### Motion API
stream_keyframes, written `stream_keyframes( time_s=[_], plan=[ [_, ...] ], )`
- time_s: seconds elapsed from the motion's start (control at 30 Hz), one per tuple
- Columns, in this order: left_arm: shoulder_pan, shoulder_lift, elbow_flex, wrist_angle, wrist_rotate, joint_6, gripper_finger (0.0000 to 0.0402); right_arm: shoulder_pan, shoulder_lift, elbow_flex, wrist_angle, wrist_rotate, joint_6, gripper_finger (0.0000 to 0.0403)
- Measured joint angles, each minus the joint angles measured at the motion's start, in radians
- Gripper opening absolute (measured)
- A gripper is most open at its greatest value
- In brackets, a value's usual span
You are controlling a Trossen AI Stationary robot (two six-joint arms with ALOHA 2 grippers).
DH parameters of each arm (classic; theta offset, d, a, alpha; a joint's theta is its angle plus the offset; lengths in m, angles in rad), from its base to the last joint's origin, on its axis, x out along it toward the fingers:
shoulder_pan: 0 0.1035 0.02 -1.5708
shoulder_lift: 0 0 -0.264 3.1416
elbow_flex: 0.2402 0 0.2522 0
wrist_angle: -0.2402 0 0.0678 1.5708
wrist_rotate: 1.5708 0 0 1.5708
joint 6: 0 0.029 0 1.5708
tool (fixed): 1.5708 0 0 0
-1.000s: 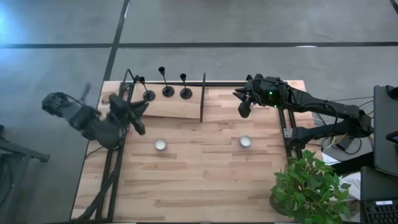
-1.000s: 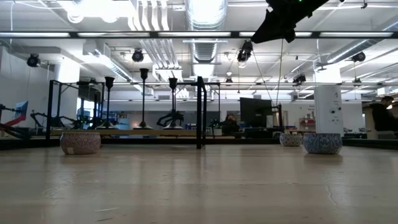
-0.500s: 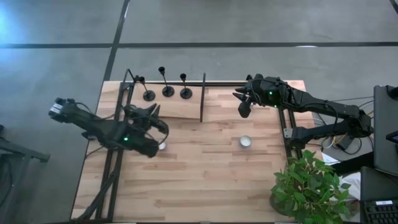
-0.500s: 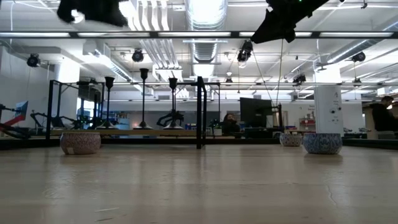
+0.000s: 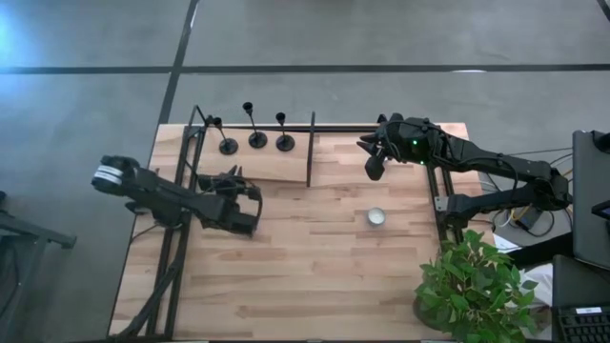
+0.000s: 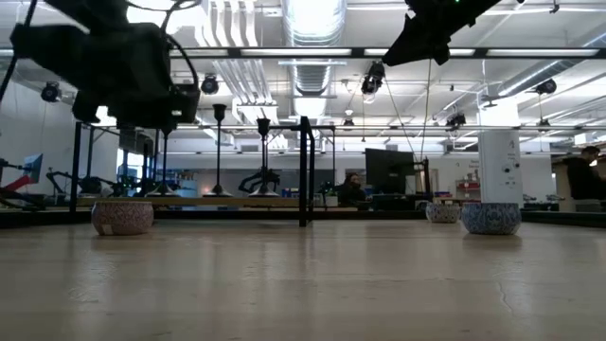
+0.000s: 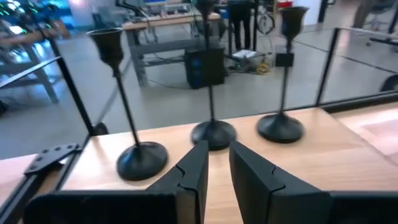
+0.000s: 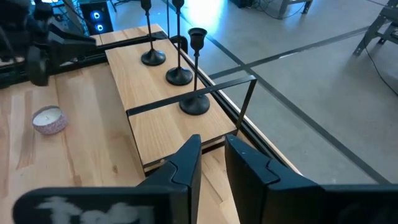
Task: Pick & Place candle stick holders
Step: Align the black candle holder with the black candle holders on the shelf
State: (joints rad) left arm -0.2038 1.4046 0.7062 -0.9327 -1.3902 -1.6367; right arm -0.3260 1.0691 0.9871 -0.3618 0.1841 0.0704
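left pincer (image 5: pixel 246 211): hovering over desk (image 5: pixel 315 276), fingers nearly together, empty | right pincer (image 5: pixel 374 164): waiting, nearly together | candle stick holders (image 5: pixel 257 139): standing untouched

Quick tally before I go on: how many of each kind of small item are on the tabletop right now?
Black candle stick holders: 3
White tealight discs: 3 (the left one is hidden under the left arm from above)
Total: 6
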Motion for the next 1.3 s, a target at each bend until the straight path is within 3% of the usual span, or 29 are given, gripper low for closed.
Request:
stream_keyframes(
  time_s=[0.2, 0.6, 0.87, 1.3],
  plan=[
    [0.028, 0.046, -0.083, 0.101, -0.082, 0.0, 0.0071, 0.0, 0.0, 0.0, 0.0, 0.0, 0.0, 0.0067],
    [0.164, 0.045, -0.165, 0.113, -0.075, -0.067, 0.008, 0.0, 0.0, 0.0, 0.0, 0.0, 0.0, 0.0087],
    [0.208, 0.045, -0.171, 0.12, -0.097, -0.034, 0.0081, 0.0, 0.0, 0.0, 0.0, 0.0, 0.0, 0.009],
    [0.233, 0.045, -0.259, 0.268, 0.036, -0.006, 0.0091, 0.0, 0.0, 0.0, 0.0, 0.0, 0.0, 0.0066]
  ],
)
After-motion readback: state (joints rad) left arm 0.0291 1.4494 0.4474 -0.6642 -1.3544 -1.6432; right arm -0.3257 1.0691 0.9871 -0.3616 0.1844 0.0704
